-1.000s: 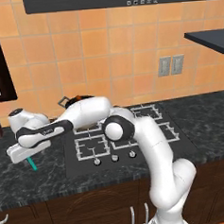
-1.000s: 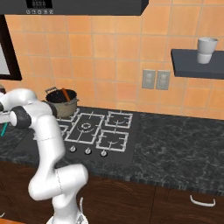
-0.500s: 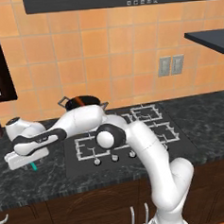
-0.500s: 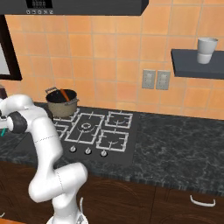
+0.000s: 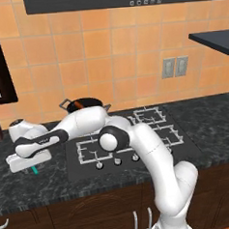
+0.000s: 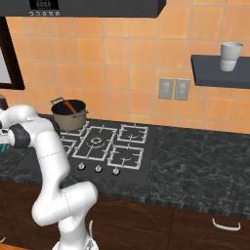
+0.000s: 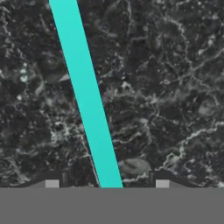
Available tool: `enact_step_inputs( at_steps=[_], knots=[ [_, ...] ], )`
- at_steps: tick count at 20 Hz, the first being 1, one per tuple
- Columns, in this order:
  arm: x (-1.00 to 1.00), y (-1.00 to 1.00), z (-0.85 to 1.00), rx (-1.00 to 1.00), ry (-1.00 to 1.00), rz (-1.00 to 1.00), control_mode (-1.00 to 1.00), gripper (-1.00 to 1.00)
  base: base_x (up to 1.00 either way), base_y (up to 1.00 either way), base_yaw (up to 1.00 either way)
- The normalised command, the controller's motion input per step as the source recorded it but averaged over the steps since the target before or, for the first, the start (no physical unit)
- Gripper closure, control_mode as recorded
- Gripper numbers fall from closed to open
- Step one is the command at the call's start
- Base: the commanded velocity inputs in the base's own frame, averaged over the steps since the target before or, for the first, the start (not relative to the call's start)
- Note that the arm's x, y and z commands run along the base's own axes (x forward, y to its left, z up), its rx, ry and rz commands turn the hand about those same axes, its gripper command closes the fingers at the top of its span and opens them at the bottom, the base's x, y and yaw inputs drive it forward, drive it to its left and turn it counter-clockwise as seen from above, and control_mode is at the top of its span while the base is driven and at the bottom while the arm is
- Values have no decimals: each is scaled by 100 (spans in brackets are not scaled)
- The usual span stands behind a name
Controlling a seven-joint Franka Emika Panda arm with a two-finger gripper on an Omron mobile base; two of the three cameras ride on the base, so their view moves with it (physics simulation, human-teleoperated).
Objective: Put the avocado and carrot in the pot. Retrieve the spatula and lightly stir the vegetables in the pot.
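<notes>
**Gripper low over the spatula handle**

While the arm reaches far left across the counter point(image 5: 53, 183), the gripper point(image 5: 26, 164) sits low over the dark stone, with the teal tip of the spatula point(image 5: 35, 170) showing just beneath it. From the hand view, the spatula's handle point(image 7: 87, 96) runs as a teal bar between the two fingertips point(image 7: 52, 183), which stand spread on either side of it, apart from it. The pot point(image 6: 69, 115) stands on the stove's far left burner, and the carrot point(image 6: 71, 106) leans inside it.
</notes>
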Motion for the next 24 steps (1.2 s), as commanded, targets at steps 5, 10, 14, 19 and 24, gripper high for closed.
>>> enact_step_inputs(
  at_steps=[5,10,14,19,24],
  knots=[
    [-2,-4,-20,1,4,0,-100,100,0,0,0],
    [-10,-17,13,3,0,0,-100,100,0,0,0],
    [-31,-23,76,5,0,0,-100,100,0,0,0],
    [-49,-48,89,19,0,0,-100,100,0,0,0],
    [-8,-66,91,31,0,-2,-100,100,0,0,0]
  ],
)
